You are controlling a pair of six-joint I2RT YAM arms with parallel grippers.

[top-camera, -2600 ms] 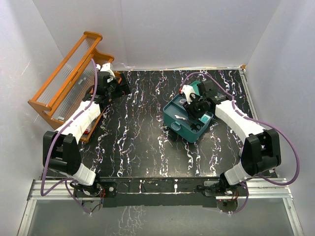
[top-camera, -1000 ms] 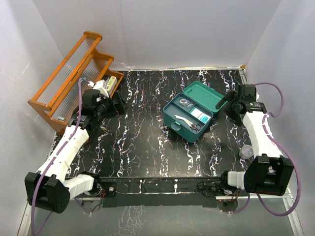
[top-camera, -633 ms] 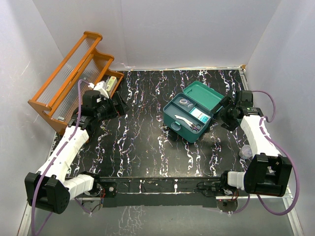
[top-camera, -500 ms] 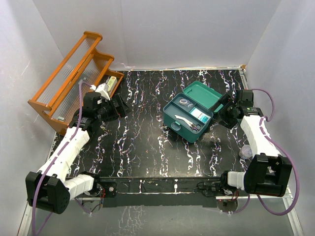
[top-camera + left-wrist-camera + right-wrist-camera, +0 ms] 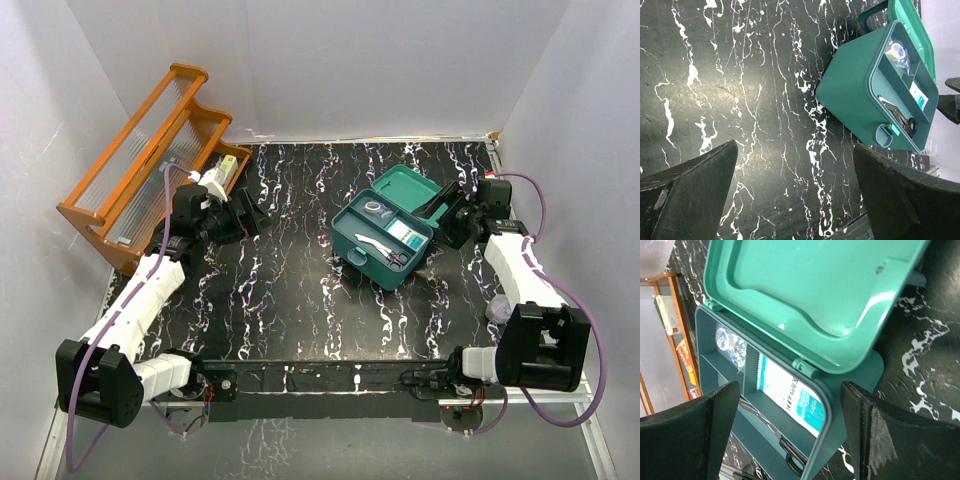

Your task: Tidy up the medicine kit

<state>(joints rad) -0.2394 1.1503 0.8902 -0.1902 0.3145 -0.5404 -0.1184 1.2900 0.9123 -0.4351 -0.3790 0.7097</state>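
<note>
While teal lid [image 5: 418, 192] stands open, medicine kit [image 5: 372, 268] holds scissors [image 5: 398, 257] (perhaps tweezers [image 5: 368, 241]).

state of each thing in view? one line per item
medicine kit, open
lid, raised on its hinges
scissors, lying inside the kit
left gripper, open, empty
right gripper, open, close to the lid
orange rack, standing by the left wall

Bright, even light from above fills every view, and shadows stay soft and short. A white glare patch marks the open lid of the teal-green plastic medicine box [image 5: 790, 305], centre right. The left gripper's black fingers [image 5: 685, 200], in the lower corners, look slightly blurred.
</note>
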